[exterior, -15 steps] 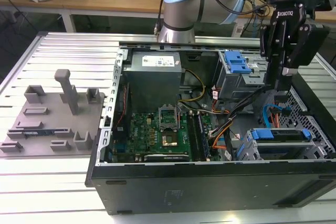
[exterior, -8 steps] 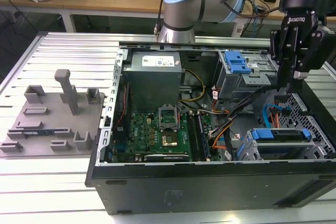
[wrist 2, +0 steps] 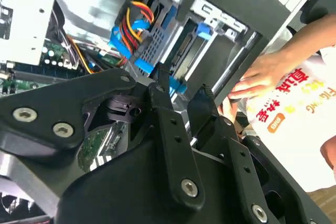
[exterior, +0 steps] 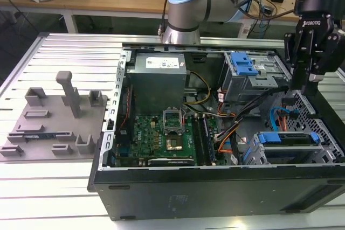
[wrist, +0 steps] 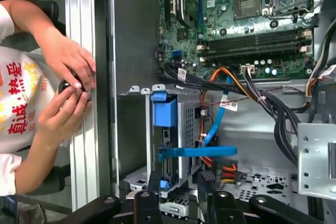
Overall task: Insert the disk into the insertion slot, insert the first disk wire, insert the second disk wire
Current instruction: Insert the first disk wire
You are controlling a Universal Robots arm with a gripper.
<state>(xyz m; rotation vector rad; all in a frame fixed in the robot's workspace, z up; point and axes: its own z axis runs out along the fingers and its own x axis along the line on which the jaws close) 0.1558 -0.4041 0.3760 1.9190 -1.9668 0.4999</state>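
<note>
Blue-framed disk (exterior: 285, 139) sits in the slot (exterior: 252, 156), below the parted, empty fingers (wrist: 206, 183).

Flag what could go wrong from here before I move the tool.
1. A person's hands are right beside the case, close to the open tool; a swing toward that side could strike them.
2. The blue flat cable and the black cable bundle lie loose next to the drive cage; the tool could snag or pinch them as it descends.
</note>
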